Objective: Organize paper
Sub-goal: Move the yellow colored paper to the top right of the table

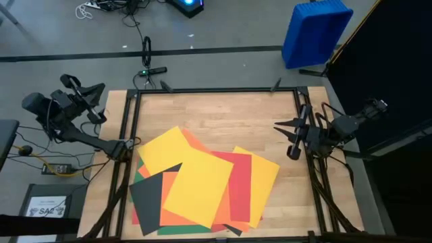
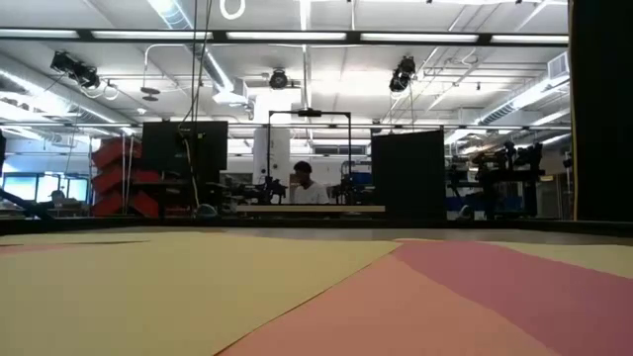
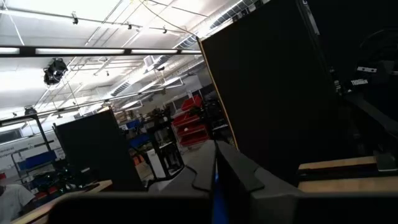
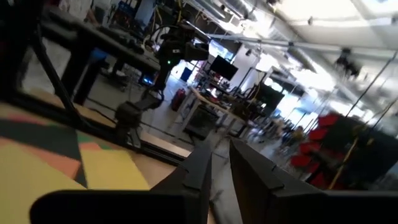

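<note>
The paper (image 1: 202,185) lay in a loose, fanned pile on the near half of the wooden table (image 1: 223,111), slightly left of centre: yellow sheets on top, with orange, red, green and dark grey ones showing underneath at crooked angles, corners poking out on every side. In the low view the nearest sheets filled the foreground, lying almost flat. The left arm was parked and the right arm was moving slowly at the table's edges, well apart from the pile. The left gripper (image 1: 84,91) was off the table at the far left, its fingers pressed together with nothing between them. The right gripper (image 1: 291,138) hung over the right edge, pointing inward, its fingers nearly together with only a narrow slit showing in the right wrist view, and gripping nothing. Judging by the look of them, these sheets would be very light, thin and floppy, apt to slide over one another and to crease or tear if pinched hard or dragged. A flat sheet gives the fingers little to bite, so the best hold would probably be a free corner or edge that overhangs the sheets below, such as the yellow corner on the right of the pile, nearest the right gripper. Pressing down and sliding a sheet might also serve to square the stack.
</note>
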Motion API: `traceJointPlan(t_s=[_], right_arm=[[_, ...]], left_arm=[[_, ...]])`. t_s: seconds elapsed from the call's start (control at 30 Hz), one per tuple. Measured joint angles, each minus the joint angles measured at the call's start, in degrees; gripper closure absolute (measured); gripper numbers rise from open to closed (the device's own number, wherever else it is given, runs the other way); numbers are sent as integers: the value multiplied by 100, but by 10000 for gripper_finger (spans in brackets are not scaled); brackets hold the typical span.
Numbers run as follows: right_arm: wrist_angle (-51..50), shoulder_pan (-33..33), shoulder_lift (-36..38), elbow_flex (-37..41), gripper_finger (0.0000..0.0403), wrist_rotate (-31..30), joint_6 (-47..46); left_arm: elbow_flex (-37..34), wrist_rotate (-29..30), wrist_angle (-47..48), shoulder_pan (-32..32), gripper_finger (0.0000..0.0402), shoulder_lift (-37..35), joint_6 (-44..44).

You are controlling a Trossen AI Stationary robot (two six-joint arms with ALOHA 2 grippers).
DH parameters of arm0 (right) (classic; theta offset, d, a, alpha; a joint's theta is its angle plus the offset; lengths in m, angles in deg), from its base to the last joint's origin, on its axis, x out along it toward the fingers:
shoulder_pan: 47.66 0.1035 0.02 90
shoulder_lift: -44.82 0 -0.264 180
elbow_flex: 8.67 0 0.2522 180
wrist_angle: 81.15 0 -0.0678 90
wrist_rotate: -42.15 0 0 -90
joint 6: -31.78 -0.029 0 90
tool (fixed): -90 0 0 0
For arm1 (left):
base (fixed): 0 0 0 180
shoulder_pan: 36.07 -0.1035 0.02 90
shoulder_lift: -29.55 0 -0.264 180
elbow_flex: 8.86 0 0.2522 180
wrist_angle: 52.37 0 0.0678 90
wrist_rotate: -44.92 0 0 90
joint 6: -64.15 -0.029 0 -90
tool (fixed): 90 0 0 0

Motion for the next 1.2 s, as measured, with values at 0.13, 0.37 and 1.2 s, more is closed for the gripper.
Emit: traceJointPlan(t_s=[0.13,0.37,1.2], right_arm=[[31,-2,0,0,372,299,609],[1029,-28,-6,2,378,1220,1779],[4069,-2706,-1854,-1020,367,2408,-1332]], left_arm=[[0,0,2,1,401,-1,0],[-1,0,0,0,401,-2,0],[2,0,0,0,401,0,0]])
